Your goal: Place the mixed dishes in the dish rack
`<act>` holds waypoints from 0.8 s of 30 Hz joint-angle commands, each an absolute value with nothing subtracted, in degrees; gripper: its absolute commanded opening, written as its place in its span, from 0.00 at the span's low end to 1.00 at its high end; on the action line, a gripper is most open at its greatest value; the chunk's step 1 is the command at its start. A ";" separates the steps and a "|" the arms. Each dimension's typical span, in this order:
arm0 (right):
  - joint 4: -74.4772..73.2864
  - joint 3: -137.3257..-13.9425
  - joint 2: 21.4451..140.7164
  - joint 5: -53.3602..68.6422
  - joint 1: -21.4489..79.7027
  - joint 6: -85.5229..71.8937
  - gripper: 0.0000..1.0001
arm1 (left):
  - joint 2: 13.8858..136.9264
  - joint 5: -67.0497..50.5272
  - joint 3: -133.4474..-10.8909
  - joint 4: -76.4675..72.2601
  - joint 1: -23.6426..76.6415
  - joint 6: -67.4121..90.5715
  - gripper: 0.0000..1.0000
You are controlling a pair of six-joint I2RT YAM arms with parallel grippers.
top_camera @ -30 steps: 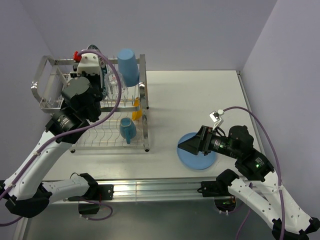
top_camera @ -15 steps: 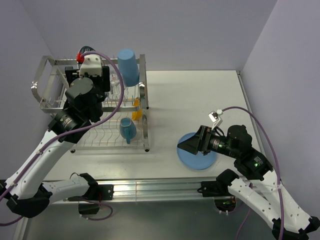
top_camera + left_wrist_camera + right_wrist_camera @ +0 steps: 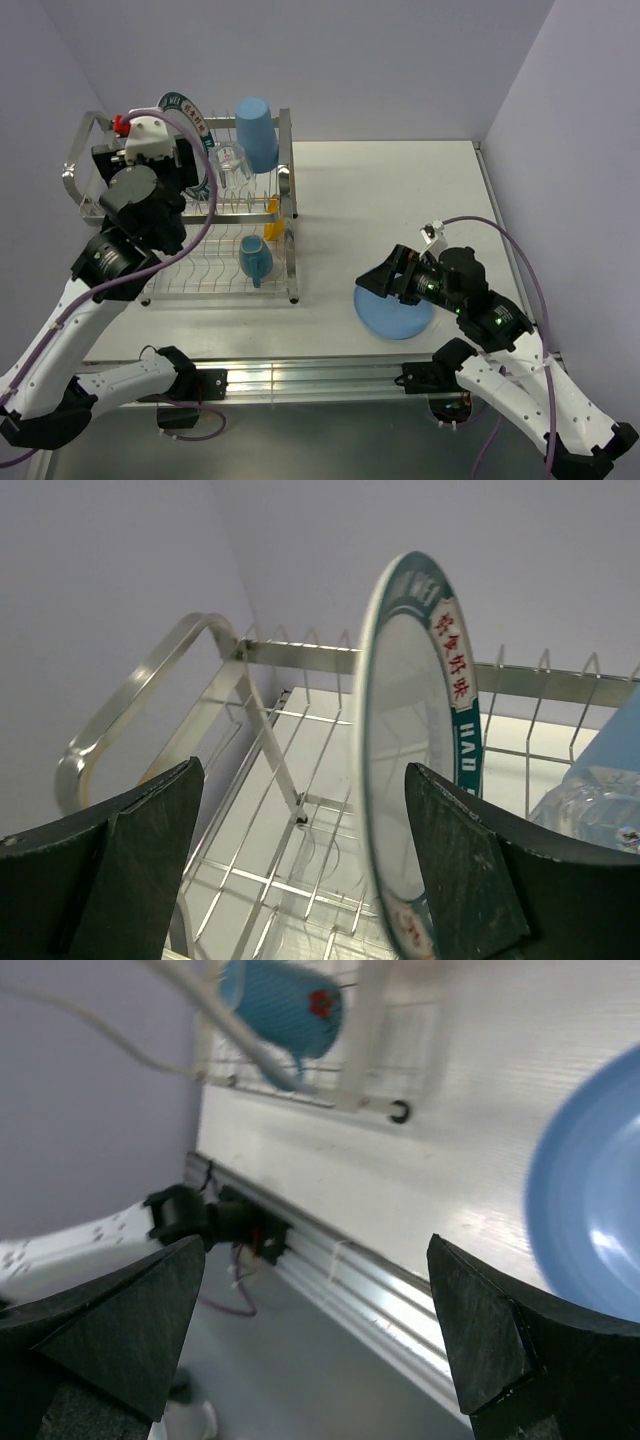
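- Looking down from above, the dish rack (image 3: 291, 255) sits at the far left corner of the table (image 3: 400, 200).
- A white plate (image 3: 187, 112) stands on edge near the middle of the rack's top tier. Beside it are a clear glass (image 3: 232, 165) and an upturned blue tumbler (image 3: 257, 133).
- A yellow bowl (image 3: 273, 216) sits on edge by the rack's right side, and a blue mug (image 3: 255, 257) lies on the lower wires.
- The left claw (image 3: 150, 150) hangs over the rack's left end. The right claw (image 3: 380, 283) hovers over the left rim of the big blue plate (image 3: 400, 318), which lies flat near the table's near edge, on the right half.
- From the left wrist, the left claw (image 3: 305, 780) is spread wide and grips nothing.
- The white plate (image 3: 420, 750) stands upright between the fingers, closer to the right one. I cannot tell whether they touch.
- The rack's rail (image 3: 290, 658) runs behind the plate, and the glass (image 3: 590, 810) shows at the lower right.
- From the right wrist, which is blurred, the right claw (image 3: 318, 1250) is spread and empty.
- The blue plate (image 3: 590, 1230) shows at the right edge, and the mug (image 3: 285, 1005) lies in the rack (image 3: 390, 1050) at the top.
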State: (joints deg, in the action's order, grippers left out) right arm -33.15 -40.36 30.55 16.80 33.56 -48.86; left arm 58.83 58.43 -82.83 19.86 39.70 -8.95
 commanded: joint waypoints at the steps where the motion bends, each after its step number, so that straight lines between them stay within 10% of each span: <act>1: -35.16 -37.72 32.25 7.04 33.66 -50.27 1.00 | 55.11 62.58 -85.51 22.83 39.46 -4.41 0.87; 16: -26.80 -39.10 66.69 -8.59 40.59 -45.26 0.99 | 45.71 25.08 -90.53 38.76 39.46 20.92 0.80; 24: -25.56 -40.51 70.57 -10.63 42.71 -45.88 0.99 | 48.61 26.02 -89.13 41.23 39.46 19.25 0.81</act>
State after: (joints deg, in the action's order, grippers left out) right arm -26.70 -36.91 69.93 -6.31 42.41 -46.17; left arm 47.53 28.21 -90.08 40.10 39.55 18.41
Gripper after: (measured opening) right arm 0.991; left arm 0.812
